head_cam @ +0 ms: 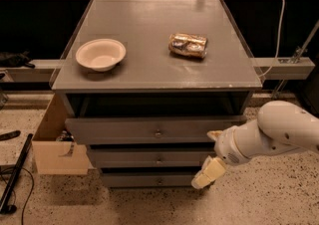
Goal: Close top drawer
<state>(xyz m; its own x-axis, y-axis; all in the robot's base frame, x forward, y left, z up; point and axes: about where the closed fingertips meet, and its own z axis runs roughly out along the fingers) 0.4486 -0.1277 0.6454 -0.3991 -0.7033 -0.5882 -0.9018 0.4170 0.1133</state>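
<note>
Gripper (211, 154) spread open, at right end of top drawer (149, 130), drawer partly out

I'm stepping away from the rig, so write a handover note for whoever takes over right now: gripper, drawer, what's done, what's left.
Gripper: open, holding nothing, low at the right end of the top drawer, with its upper fingertip at or near the drawer's front.
Top drawer: partly open, with its front standing out from the cabinet.
Done: the gripper is at the drawer front.
Left: push the drawer fully in.
</note>
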